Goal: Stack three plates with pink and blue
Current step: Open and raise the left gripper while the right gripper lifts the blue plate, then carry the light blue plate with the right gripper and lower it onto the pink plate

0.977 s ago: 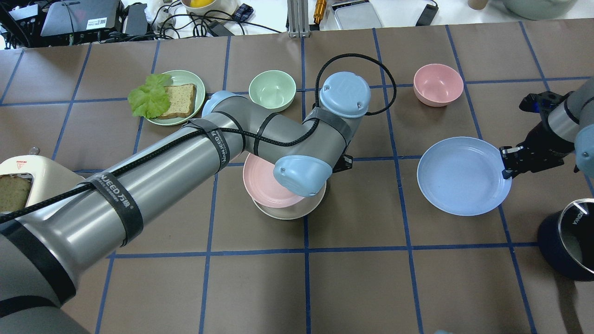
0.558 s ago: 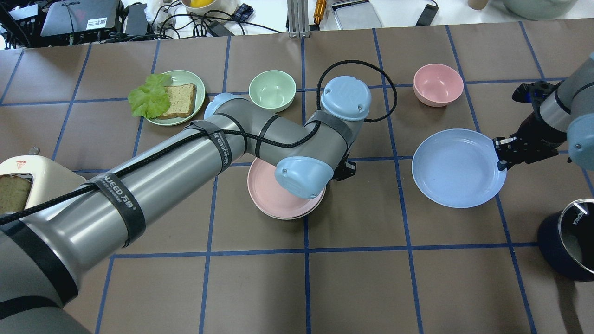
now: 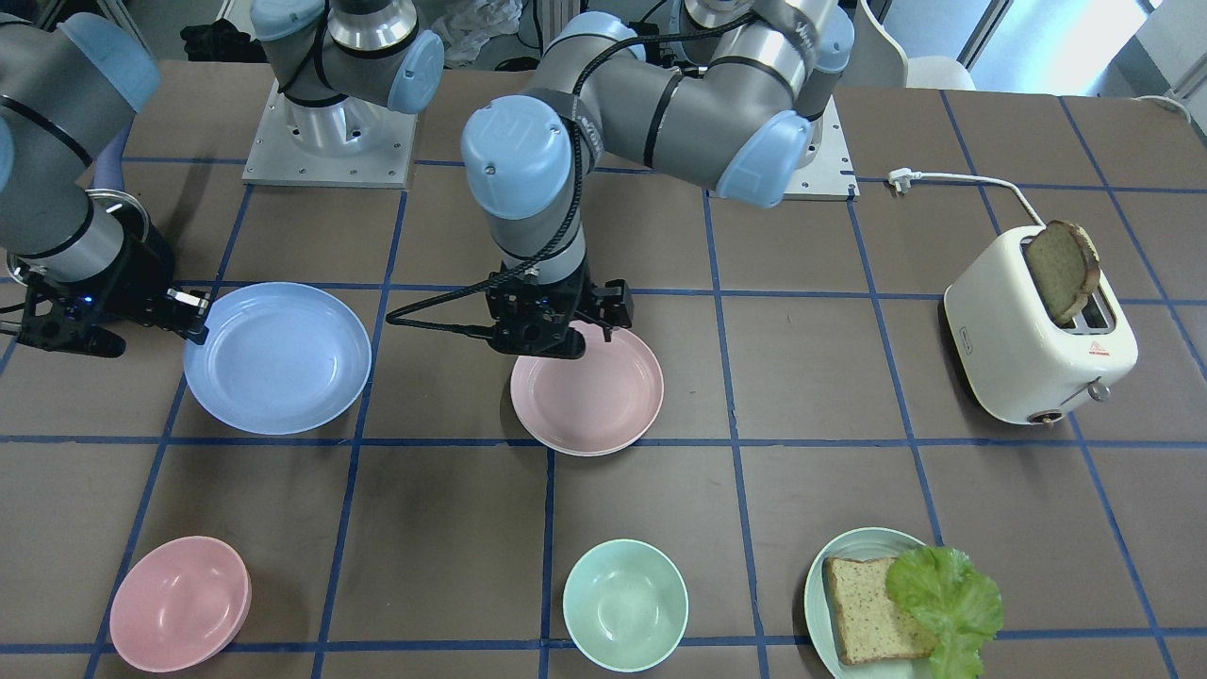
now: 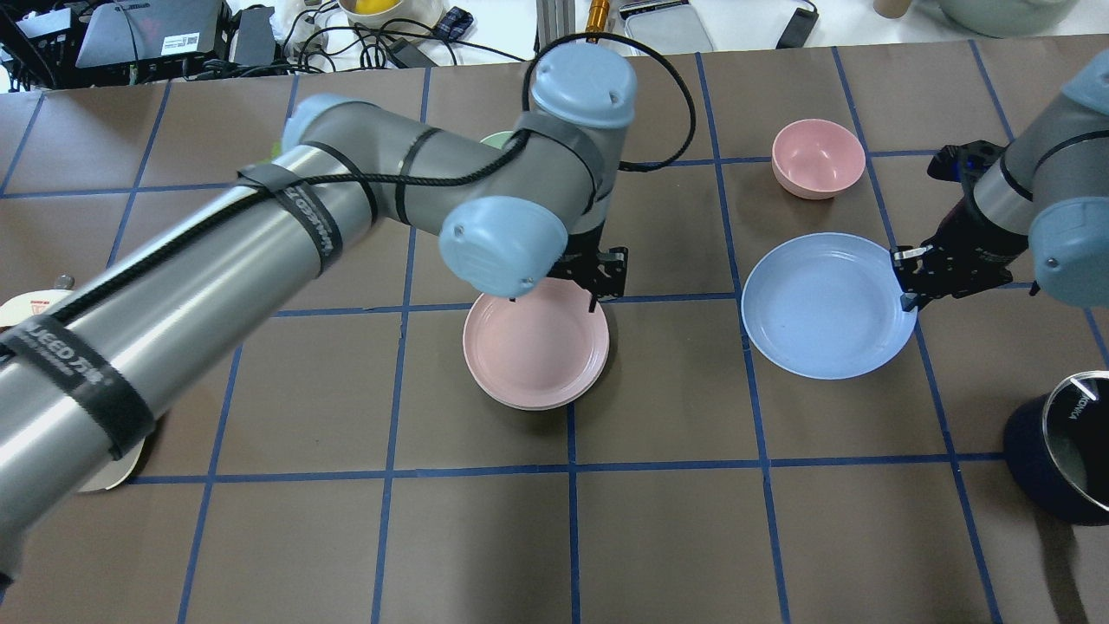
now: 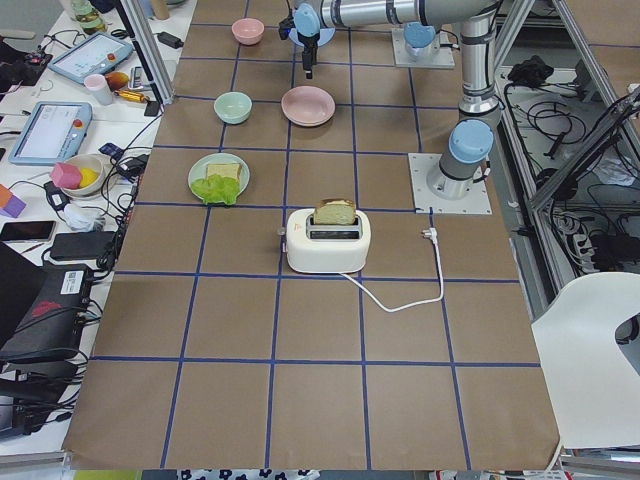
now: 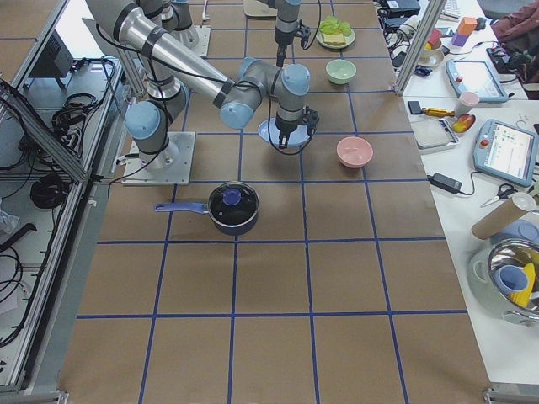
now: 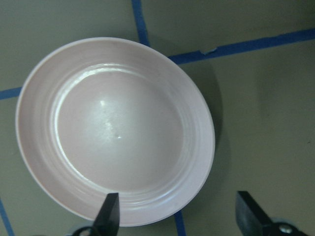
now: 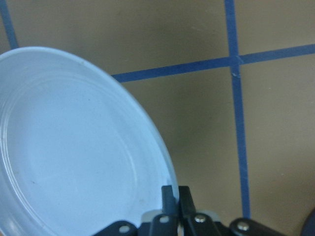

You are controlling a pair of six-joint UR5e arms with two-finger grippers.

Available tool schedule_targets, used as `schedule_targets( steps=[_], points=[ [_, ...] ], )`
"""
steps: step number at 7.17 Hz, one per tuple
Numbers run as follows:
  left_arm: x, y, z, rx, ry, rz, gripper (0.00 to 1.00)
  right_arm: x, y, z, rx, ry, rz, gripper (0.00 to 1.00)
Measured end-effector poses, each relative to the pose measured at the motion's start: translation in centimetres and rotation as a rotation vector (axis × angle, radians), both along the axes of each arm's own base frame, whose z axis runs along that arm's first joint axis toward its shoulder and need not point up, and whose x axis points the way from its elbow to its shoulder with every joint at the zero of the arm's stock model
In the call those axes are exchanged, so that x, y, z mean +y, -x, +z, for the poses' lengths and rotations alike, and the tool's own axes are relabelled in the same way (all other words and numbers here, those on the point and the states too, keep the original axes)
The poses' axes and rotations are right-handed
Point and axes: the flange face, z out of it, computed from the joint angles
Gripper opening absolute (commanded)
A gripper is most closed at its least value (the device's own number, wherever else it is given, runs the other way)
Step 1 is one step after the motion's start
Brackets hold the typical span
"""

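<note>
The pale pink plate (image 4: 535, 342) lies nested on the cream-white plate (image 4: 530, 406) at the table's middle; only a thin sliver of the cream rim shows. My left gripper (image 4: 591, 279) is open and empty, raised over the pink plate's far edge (image 3: 586, 391). In the left wrist view its fingers (image 7: 109, 216) hang above the pink plate (image 7: 115, 130). My right gripper (image 4: 905, 277) is shut on the right rim of the light blue plate (image 4: 823, 303), to the right of the stack. The right wrist view shows the gripper (image 8: 174, 194) pinching the blue rim (image 8: 64, 147).
A pink bowl (image 4: 818, 158) stands beyond the blue plate. A mint bowl (image 3: 625, 604) and a green plate with bread and lettuce (image 3: 886, 604) sit at the far side. A toaster (image 3: 1037, 349) is at the robot's left, a dark pot (image 4: 1061, 446) at its right.
The pink plate went from tilted to flat on the cream plate; my left gripper let it go and rose away. My right gripper carried the blue plate left, toward the stack.
</note>
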Motion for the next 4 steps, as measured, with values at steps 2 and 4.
schedule_targets(
  steps=[2, 4],
  points=[
    [-3.0, -7.4, 8.5, 0.014, 0.016, 0.096, 1.00, 0.5, -5.8, 0.7, -0.026, 0.012, -0.057, 0.00],
    [-1.6, -11.7, 15.3, 0.047, 0.077, 0.124, 1.00, 1.5, -13.9, 0.7, -0.032, 0.030, -0.107, 0.00]
  ],
)
